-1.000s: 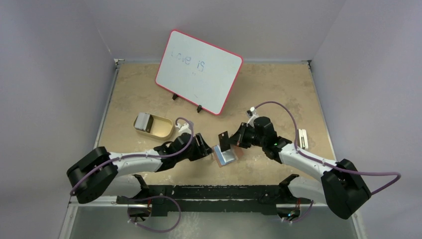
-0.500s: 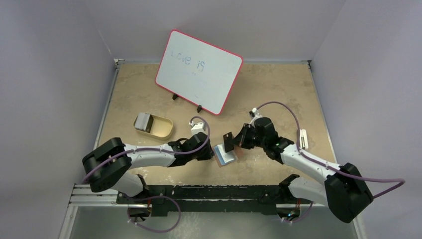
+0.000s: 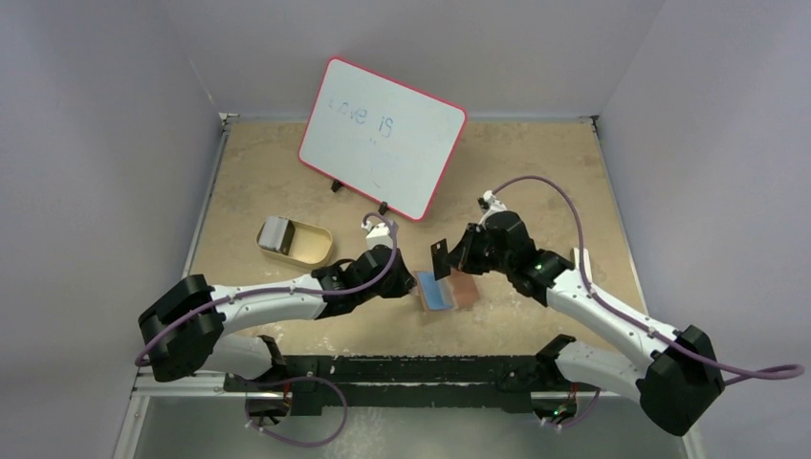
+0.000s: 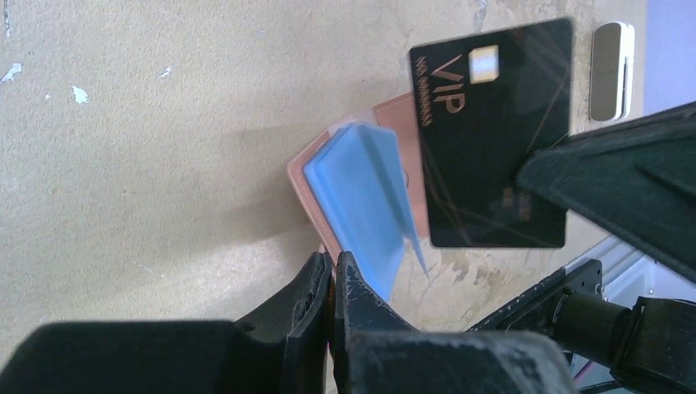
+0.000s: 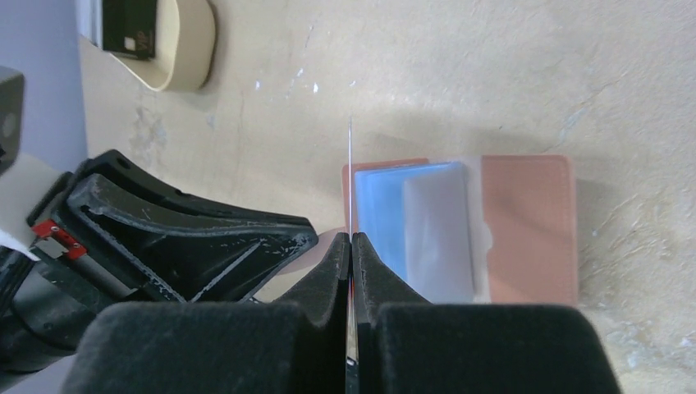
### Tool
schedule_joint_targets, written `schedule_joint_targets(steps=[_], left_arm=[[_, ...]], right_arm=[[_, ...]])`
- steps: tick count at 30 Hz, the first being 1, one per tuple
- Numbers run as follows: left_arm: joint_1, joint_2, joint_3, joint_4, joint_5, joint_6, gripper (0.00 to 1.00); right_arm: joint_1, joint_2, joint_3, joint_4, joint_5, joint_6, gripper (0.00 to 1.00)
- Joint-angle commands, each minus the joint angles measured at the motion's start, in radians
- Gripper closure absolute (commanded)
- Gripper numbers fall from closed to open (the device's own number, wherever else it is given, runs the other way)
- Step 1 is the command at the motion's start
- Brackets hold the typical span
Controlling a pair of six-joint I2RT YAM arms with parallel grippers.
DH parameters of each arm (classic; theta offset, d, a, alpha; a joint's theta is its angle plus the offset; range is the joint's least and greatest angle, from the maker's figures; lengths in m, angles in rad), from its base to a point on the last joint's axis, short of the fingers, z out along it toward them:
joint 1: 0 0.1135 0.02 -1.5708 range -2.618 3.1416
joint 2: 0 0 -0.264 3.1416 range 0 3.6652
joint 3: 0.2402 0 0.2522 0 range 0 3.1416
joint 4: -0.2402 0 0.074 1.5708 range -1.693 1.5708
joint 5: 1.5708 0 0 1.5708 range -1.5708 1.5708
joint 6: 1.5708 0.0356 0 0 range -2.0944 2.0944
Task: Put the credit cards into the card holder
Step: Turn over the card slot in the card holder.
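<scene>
Your left fingers have snapped closed since a second ago: the left gripper [image 4: 332, 261] now pinches the near-left corner of the card holder [image 3: 457, 289]. It lies open, blue inside up, by the middle of the table's [image 3: 536, 172] near edge. Your right gripper [image 5: 350, 240] is clamped tight on a black credit card [image 4: 492, 131], upright over the holder's left side. A second credit card [image 3: 276, 232] sits in the tan tray [image 3: 311, 251] near the left edge.

The right gripper [image 5: 351, 240] pinches a credit card [image 5: 350, 176] edge-on by the open card holder [image 5: 525, 230]
</scene>
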Motion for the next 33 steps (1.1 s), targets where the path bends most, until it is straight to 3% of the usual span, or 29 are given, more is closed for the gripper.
schedule_joint_targets(steps=[1, 10, 18, 27, 33], left_arm=[[-0.004, -0.024, 0.033, 0.045, -0.002, 0.011, 1.0], [-0.005, -0.004, 0.054, 0.016, -0.009, 0.034, 1.0], [-0.002, 0.001, 0.052, -0.046, -0.077, 0.099, 1.0], [0.044, 0.063, 0.033, -0.094, -0.11, 0.167, 1.0], [0.059, 0.083, 0.025, -0.12, -0.12, 0.187, 1.0]], right_arm=[[0.1, 0.078, 0.095, -0.125, 0.155, 0.018, 1.0], [0.127, 0.139, 0.099, -0.139, 0.191, 0.023, 1.0], [0.125, 0.151, 0.103, -0.284, 0.319, 0.05, 1.0], [0.041, 0.111, -0.096, 0.03, 0.128, 0.047, 1.0], [-0.018, 0.056, -0.17, 0.086, 0.094, 0.051, 1.0]])
